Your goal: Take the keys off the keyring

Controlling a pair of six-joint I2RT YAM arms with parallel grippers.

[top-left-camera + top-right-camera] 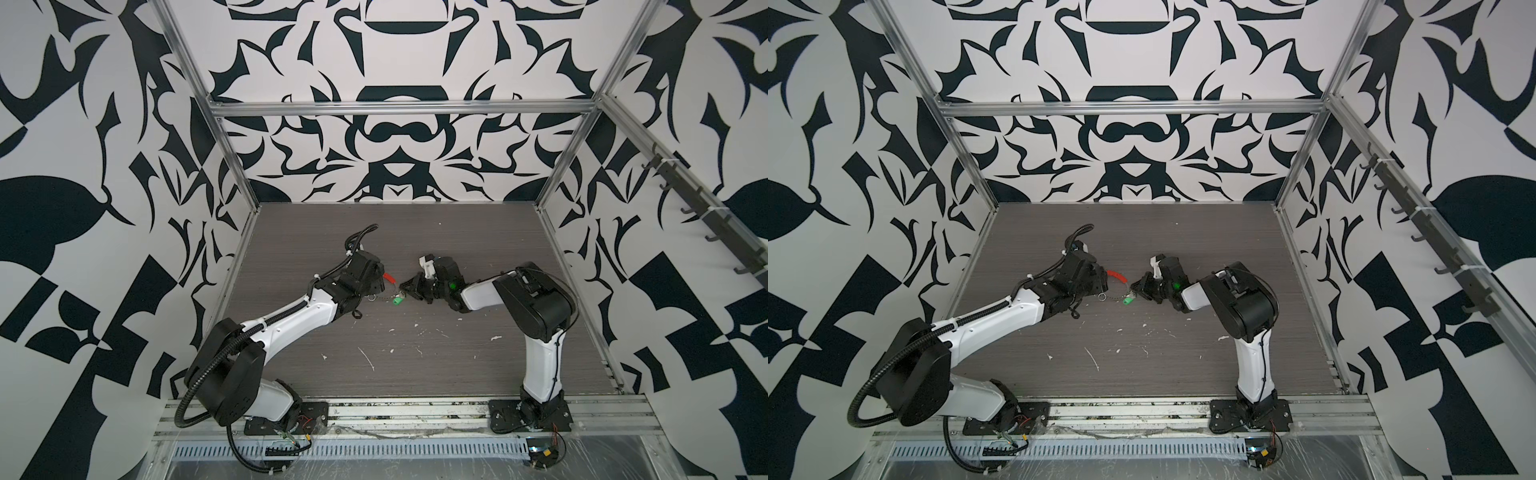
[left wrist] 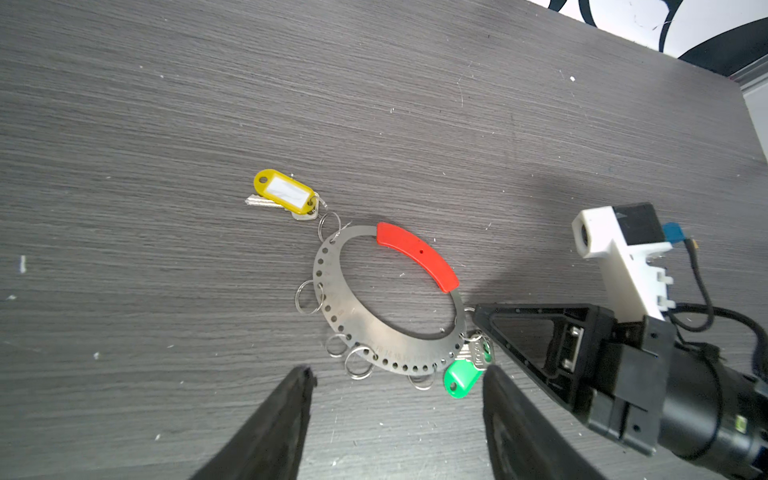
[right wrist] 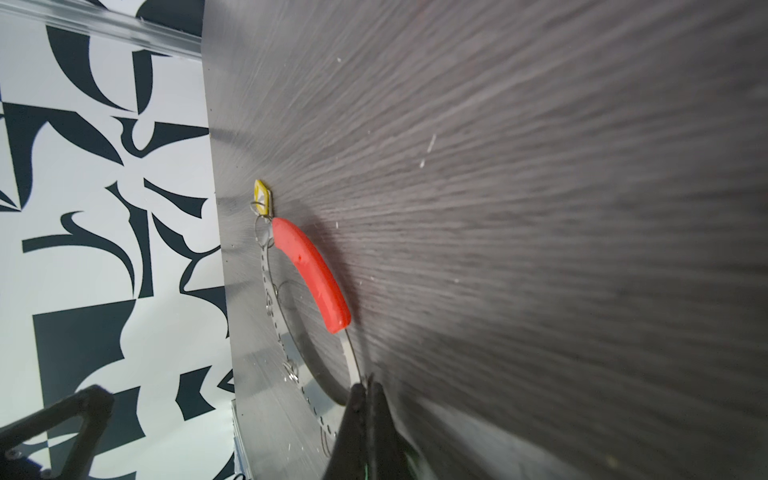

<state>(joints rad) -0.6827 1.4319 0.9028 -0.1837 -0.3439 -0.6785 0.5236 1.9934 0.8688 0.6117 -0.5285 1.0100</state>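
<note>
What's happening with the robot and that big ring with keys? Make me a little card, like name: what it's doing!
keyring: flat on the table, red cover on one arc
yellow key: on the keyring by a small loop
green key: also on the keyring
left gripper: open, above the keyring, holding nothing
right gripper: shut, seemingly pinching the keyring's thin edge by the green key

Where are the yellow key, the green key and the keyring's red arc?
yellow key [image 2: 289, 192], left wrist view, on its white label.
green key [image 2: 463, 376], left wrist view, on the green tag body.
keyring [image 2: 417, 257], left wrist view, middle of its red arc.
</note>
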